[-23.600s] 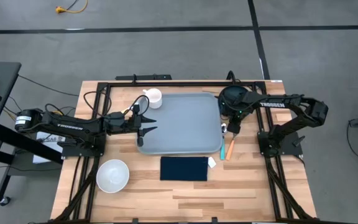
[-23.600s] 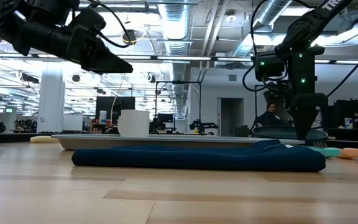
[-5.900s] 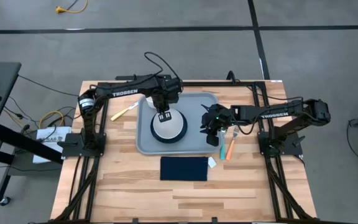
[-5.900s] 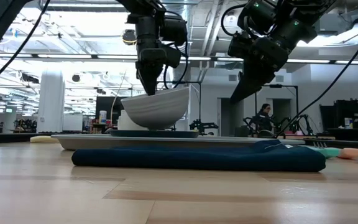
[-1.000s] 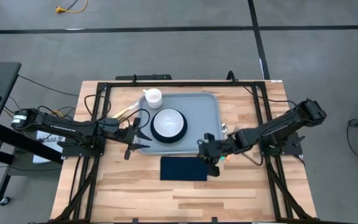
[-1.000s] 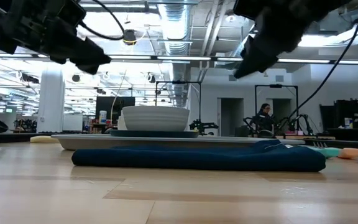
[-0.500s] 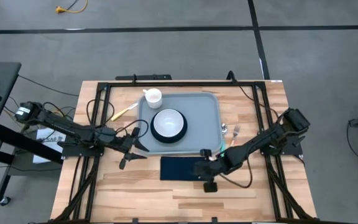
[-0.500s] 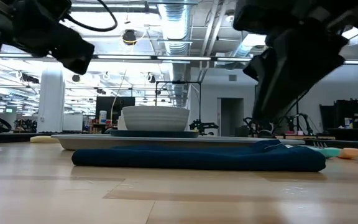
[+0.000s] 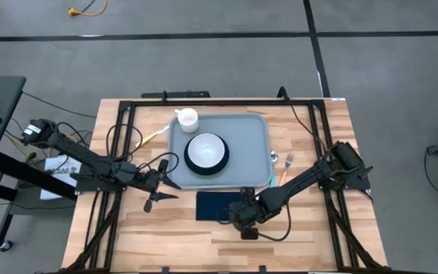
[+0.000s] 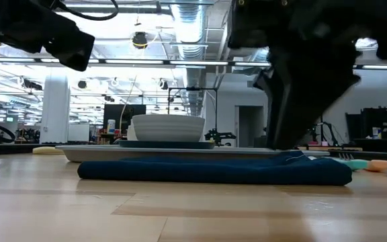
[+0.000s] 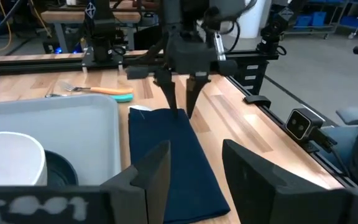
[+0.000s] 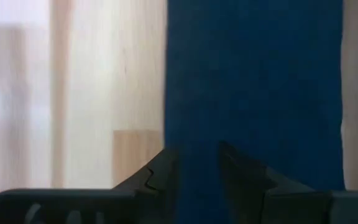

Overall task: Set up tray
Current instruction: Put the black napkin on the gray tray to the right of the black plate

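My right gripper [image 11: 180, 99] hangs over the navy cloth's [image 9: 220, 206] right end, its 2 fingers slightly parted, holding nothing. The tray [image 9: 254, 152] lies just beyond the cloth, whose long axis runs parallel to it.

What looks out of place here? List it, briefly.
Little stands out. The tray sits square on the table, with the white bowl on a dark plate inside it and the cup at its far left corner. The navy cloth lies flat beside it, under the right gripper. The cutlery still lies off the tray.
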